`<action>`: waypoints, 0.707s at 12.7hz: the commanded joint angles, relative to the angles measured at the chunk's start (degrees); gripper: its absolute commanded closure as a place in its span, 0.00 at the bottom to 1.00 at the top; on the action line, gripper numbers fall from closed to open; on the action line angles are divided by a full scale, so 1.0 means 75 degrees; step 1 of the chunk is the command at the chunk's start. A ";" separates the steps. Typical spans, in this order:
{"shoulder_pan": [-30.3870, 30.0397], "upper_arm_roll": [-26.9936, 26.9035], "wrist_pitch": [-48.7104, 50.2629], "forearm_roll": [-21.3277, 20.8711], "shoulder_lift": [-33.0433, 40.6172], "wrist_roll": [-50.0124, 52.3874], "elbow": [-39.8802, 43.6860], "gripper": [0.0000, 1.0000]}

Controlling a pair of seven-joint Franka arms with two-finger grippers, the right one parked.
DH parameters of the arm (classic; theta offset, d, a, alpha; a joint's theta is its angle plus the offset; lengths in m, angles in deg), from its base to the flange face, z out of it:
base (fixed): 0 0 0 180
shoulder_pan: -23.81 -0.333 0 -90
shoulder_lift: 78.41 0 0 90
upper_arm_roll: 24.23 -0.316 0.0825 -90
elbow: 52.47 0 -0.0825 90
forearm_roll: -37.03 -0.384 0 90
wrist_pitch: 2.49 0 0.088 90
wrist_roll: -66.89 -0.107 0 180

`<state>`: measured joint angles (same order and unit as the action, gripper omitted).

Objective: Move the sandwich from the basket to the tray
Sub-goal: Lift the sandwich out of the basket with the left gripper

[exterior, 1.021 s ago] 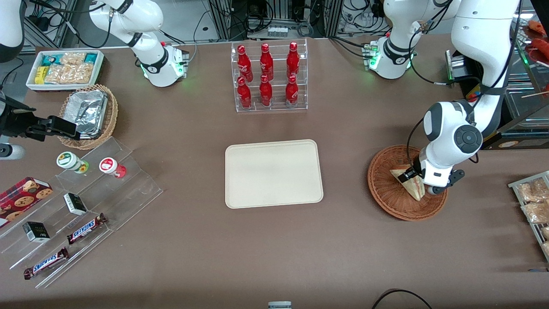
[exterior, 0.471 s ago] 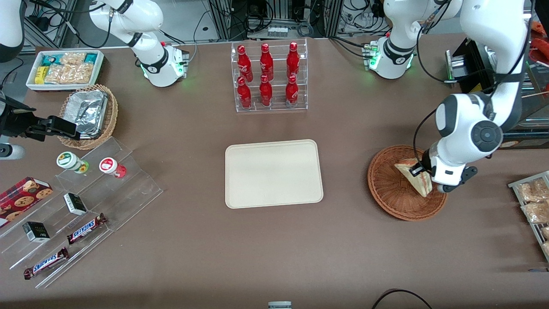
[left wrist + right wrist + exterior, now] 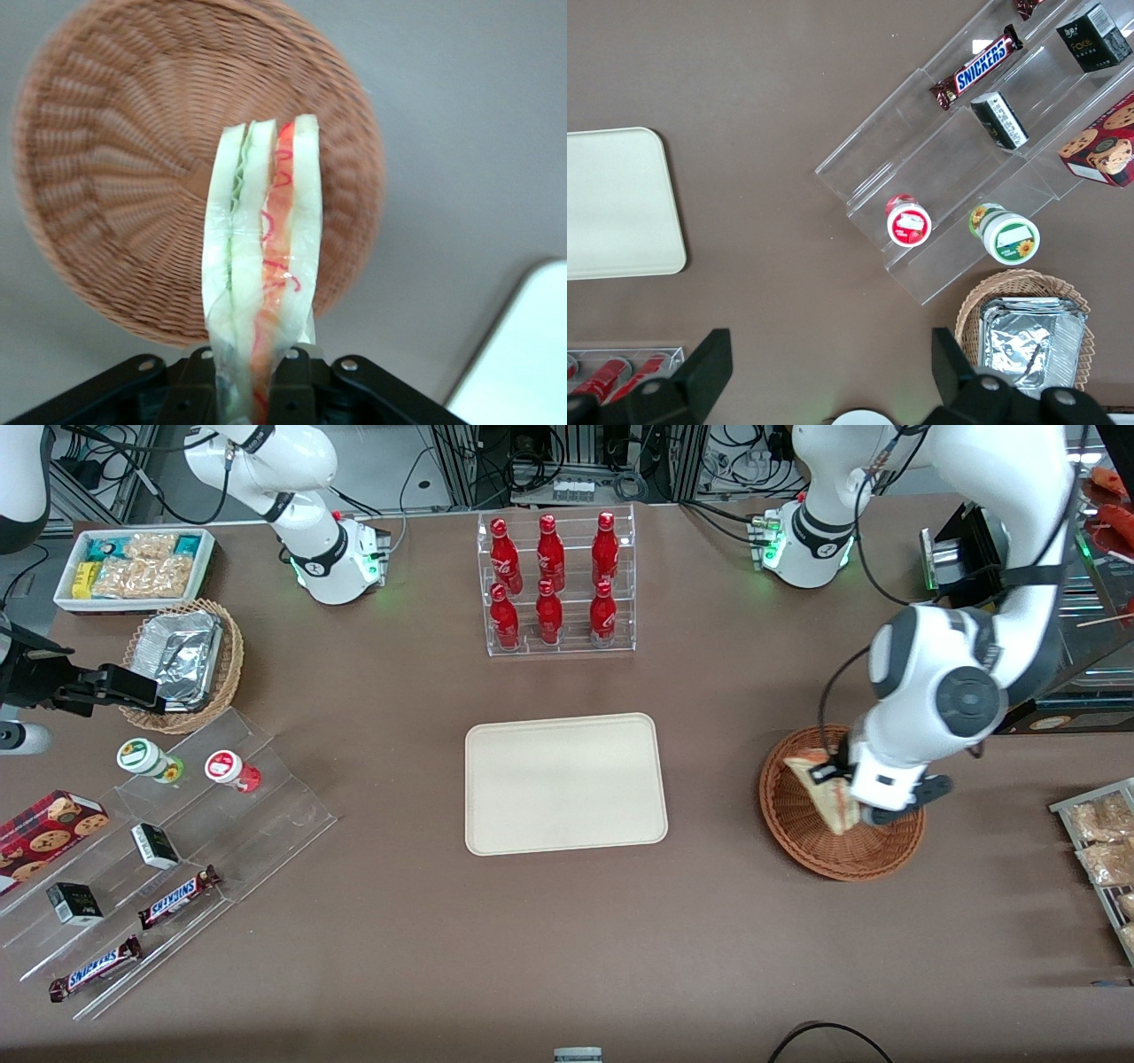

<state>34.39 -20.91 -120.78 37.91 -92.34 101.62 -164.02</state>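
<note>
Brown tabletop (image 3: 762, 957), gripper (image 3: 849, 797) clamped on sandwich (image 3: 819, 790) above wicker basket (image 3: 802, 841), cream tray (image 3: 565, 784) mid-table, cables along the table's edge.

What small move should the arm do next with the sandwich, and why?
Probably carry it sideways toward the tray. The claw is shut on the sandwich, which hangs above the basket, apparently lifted off its weave. The tray lies bare, toward the parked arm's end of the table from the basket, so the lift looks done and the crossing comes next.
</note>
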 commanded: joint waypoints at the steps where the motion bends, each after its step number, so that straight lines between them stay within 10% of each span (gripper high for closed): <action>1: 0.0754 -0.0021 0.0173 0.0047 -0.0613 0.0186 0.0761 0.98; 9: 0.2723 -0.0021 0.0174 0.0047 -0.2547 0.1018 0.3093 0.98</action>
<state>52.17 -20.32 -120.82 37.95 -107.39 108.29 -146.45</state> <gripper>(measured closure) 0.850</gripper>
